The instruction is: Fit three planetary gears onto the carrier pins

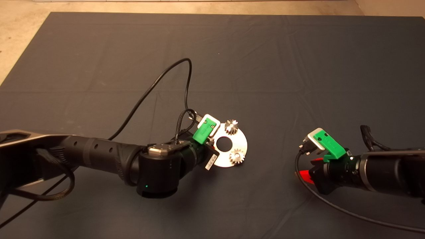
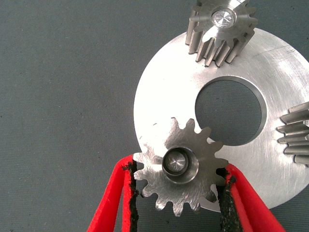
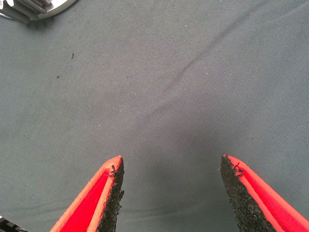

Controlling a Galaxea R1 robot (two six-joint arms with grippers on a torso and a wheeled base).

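Third planetary gear (image 2: 181,173) sits over its carrier pin (image 2: 175,162), left end effector (image 2: 177,193) around it.

You see all three gears on the disc (image 1: 230,145), mid-mat: two (image 1: 231,126) (image 1: 237,156) on its right, the third at its left edge, flanked by the left pads (image 2: 131,193) at its teeth. Your right end effector (image 3: 169,188) hangs partly open and empty over bare mat (image 1: 99,66), well right of the disc.

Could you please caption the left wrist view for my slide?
Left tool grips the third planetary gear on its carrier pin.
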